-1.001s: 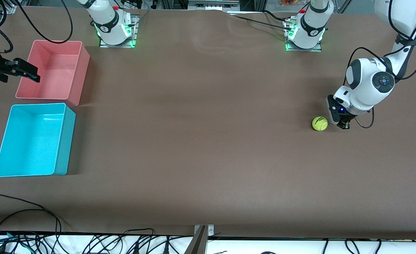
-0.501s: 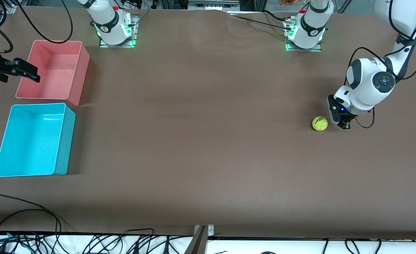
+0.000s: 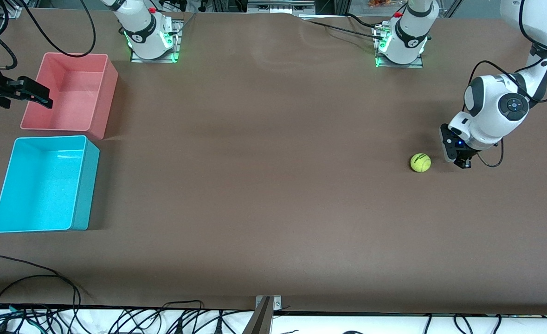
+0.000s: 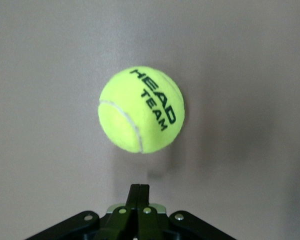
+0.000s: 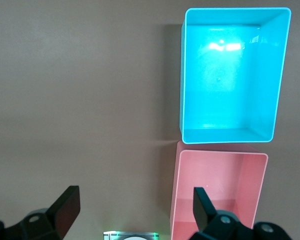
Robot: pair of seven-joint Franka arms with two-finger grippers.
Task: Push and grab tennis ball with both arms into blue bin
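Note:
The tennis ball (image 3: 420, 163) lies on the brown table toward the left arm's end; its lettering shows in the left wrist view (image 4: 141, 110). My left gripper (image 3: 462, 163) is shut and empty, low beside the ball on the side toward the left arm's end, with a small gap between them; its closed fingertips (image 4: 140, 188) point at the ball. The blue bin (image 3: 85, 185) stands empty at the right arm's end, and also shows in the right wrist view (image 5: 182, 75). My right gripper (image 3: 41, 97) is open and empty, up by the outer edge of the pink bin (image 3: 108, 93), and waits there.
The pink bin (image 5: 176, 190) stands empty beside the blue bin, farther from the front camera. A wide stretch of bare table lies between the ball and the bins. The arm bases (image 3: 150, 37) (image 3: 401, 39) stand along the edge farthest from the front camera. Cables hang at the nearest edge.
My left gripper has drawn back from the ball toward the left arm's end of the table, widening the gap. The ball and the right arm have not moved.

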